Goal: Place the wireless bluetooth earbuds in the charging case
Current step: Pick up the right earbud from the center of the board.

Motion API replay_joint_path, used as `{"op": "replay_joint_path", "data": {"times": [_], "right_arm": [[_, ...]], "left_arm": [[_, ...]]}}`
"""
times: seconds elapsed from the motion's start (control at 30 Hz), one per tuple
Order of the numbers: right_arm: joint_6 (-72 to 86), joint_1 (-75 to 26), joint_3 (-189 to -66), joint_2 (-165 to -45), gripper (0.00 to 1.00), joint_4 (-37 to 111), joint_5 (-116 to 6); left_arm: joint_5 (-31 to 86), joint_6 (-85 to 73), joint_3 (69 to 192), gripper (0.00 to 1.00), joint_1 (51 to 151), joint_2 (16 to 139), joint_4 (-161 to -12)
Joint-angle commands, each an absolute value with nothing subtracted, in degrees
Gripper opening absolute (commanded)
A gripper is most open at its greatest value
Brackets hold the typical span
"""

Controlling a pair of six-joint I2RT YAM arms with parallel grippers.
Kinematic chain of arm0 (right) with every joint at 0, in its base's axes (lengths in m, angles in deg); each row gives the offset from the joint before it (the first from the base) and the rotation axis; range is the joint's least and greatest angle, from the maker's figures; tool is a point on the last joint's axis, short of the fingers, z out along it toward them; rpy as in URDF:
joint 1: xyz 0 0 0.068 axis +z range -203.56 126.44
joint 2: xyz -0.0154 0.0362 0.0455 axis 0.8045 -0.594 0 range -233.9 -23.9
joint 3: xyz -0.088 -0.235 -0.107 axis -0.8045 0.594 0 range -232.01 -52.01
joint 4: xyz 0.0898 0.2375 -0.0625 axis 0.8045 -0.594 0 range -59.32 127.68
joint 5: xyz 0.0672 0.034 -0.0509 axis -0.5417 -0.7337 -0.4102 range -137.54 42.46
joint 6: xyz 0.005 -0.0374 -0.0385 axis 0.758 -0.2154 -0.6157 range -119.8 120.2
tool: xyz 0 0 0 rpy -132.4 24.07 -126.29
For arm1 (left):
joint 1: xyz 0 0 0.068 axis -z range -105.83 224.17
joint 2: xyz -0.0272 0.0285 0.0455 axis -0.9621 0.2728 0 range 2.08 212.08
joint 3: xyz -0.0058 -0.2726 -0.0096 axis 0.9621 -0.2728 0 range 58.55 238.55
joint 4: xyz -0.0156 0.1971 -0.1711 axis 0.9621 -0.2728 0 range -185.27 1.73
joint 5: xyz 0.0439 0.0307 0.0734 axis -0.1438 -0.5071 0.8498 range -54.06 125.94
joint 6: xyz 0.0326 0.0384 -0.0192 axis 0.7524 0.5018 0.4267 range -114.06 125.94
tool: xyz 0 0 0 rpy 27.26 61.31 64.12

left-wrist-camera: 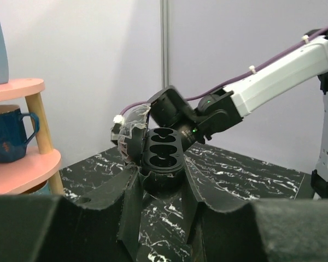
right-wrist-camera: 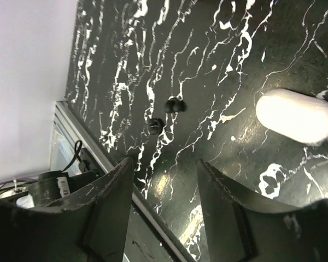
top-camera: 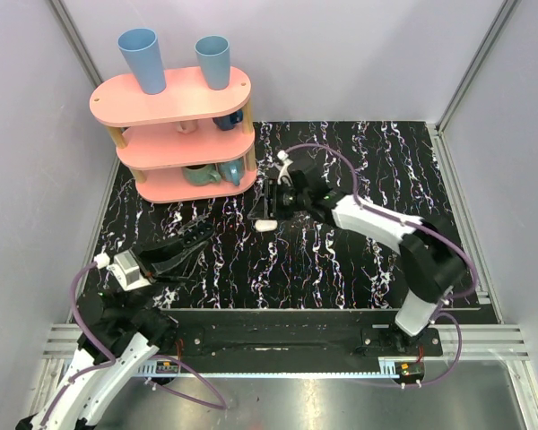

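Note:
The charging case (top-camera: 266, 225) is black with round recesses and a clear lid, open in my left gripper. In the right wrist view another, white object sits outside my right finger, off to the right. The earbuds show as two tiny rounded pieces, dark in this view, one (right-wrist-camera: 175, 105) beside the other (right-wrist-camera: 154, 126), on the table ahead of the jaws. My right gripper (right-wrist-camera: 165, 164) (top-camera: 269, 206) hangs just over the table with its jaws apart and empty. My left gripper (top-camera: 200, 246) (left-wrist-camera: 159, 164) rests low at the near left, fingers holding the charging case.
A pink three-tier shelf (top-camera: 170, 98) with blue cups and mugs stands at the back left; one dark blue mug (left-wrist-camera: 11, 134) shows in the left wrist view. Grey walls close the table's sides and back. A metal rail (right-wrist-camera: 93, 158) runs along the table edge.

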State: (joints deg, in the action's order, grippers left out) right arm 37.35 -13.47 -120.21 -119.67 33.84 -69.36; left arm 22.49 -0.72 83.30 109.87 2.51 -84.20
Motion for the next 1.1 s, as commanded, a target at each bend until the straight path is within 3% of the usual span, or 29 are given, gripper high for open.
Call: {"op": "replay_joint_path", "data": {"times": [0.0,0.37,1.07], "right_arm": [[35.2,-12.7,-126.9,-127.2,0.57,36.5,-76.1],[34.3,-8.6,-137.3,-143.6,0.51,35.3,-73.9],[30.0,-4.3,-146.7,-154.2,0.45,31.5,-69.2]], "left_arm": [[25.7,1.5,84.9,0.0,109.9,-3.0,-89.5],[26.0,1.6,84.9,0.0,109.9,-4.0,-90.6],[26.2,1.0,84.8,0.0,109.9,-3.6,-90.6]]}}
